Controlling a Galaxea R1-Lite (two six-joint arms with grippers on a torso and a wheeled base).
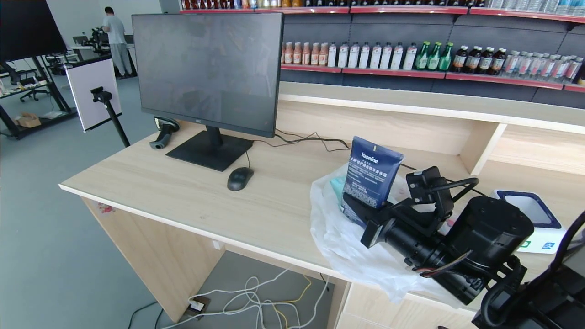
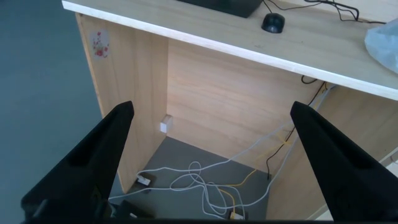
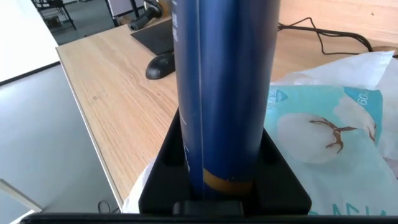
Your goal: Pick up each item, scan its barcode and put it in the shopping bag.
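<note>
above the crumpled white plastic shopping bag [image 1: 338, 246], your right gripper [image 1: 365, 210] clamps the dark blue flat pouch [image 1: 372, 169] upright; let go off-centre and it could topple onto the pale wooden counter [image 1: 183, 196]; left gripper [image 2: 211, 109] hangs below, fingers [image 2: 99, 155] spread, empty.

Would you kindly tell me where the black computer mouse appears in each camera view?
Head view: the black computer mouse lies before the monitor's flat black base.
Left wrist view: mouse on the desktop, beside that base.
Right wrist view: mouse beyond the dark blue pouch.
Shared landmark: the white plastic shopping bag.
</note>
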